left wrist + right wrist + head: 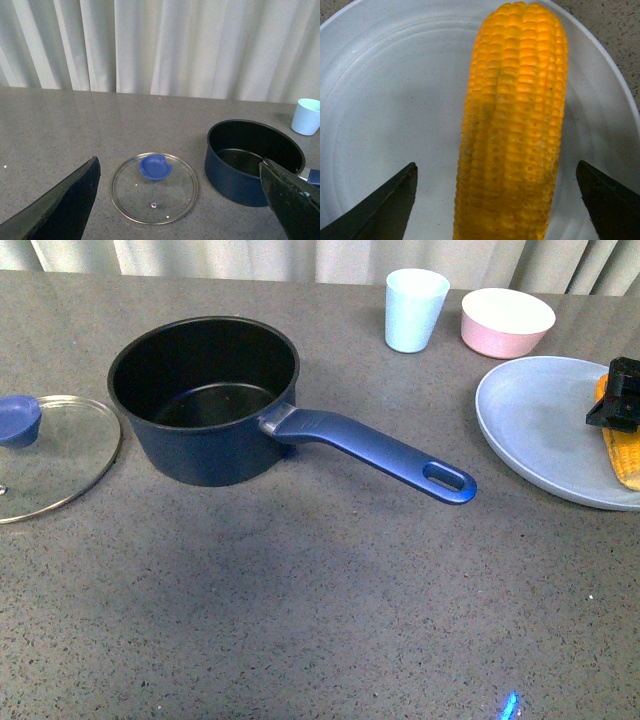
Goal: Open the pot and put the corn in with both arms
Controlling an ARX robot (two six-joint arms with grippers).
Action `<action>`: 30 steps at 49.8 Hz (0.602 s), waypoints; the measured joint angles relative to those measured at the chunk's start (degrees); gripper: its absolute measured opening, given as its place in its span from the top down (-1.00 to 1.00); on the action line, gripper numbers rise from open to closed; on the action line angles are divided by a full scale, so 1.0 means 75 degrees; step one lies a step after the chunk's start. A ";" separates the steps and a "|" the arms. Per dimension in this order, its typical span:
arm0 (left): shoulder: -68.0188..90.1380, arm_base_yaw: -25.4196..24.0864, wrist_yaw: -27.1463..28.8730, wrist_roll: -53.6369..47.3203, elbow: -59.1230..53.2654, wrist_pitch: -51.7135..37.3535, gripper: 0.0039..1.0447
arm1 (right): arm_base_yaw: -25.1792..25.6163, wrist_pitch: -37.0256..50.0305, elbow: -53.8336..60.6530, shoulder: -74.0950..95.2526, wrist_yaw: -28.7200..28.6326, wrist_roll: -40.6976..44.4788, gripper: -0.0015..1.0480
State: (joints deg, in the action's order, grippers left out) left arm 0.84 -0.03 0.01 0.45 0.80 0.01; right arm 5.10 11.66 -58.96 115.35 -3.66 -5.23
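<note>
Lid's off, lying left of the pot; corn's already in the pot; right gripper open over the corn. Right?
One thing is off: the corn lies on the pale blue plate, not in the pot, which is empty, as the front view shows. The rest holds: lid off, left of the pot; right gripper open over the corn.

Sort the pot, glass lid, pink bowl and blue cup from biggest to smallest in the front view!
1. pot
2. glass lid, partly cropped
3. pink bowl and pale blue cup: about alike, both farther back, so no ranking.
</note>
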 joint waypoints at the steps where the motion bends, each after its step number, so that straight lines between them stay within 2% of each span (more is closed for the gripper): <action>1: 0.0000 0.0000 0.0000 0.0000 0.0000 0.0000 -0.84 | -0.0006 0.0000 -0.0015 0.0017 -0.0006 -0.0003 -0.64; 12: 0.0000 0.0000 0.0000 0.0000 0.0000 0.0000 -0.84 | -0.0047 0.0119 -0.0026 0.0157 -0.0087 0.0000 0.15; 16: 0.0000 0.0000 0.0000 0.0000 0.0000 0.0000 -0.84 | -0.0044 0.0192 0.0064 0.0119 -0.0236 0.0003 0.35; 22: 0.0000 0.0000 0.0000 0.0000 0.0000 0.0000 -0.84 | -0.0044 0.0227 0.0472 -0.0391 -0.0699 0.0003 0.55; 30: 0.0000 0.0000 0.0000 0.0000 0.0000 0.0000 -0.84 | -0.0332 0.0216 0.0851 -0.1539 -0.1119 0.0003 0.64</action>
State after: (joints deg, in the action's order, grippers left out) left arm 0.84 -0.03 0.01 0.45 0.80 0.01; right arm 2.61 13.28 -52.58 103.81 -12.05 -5.21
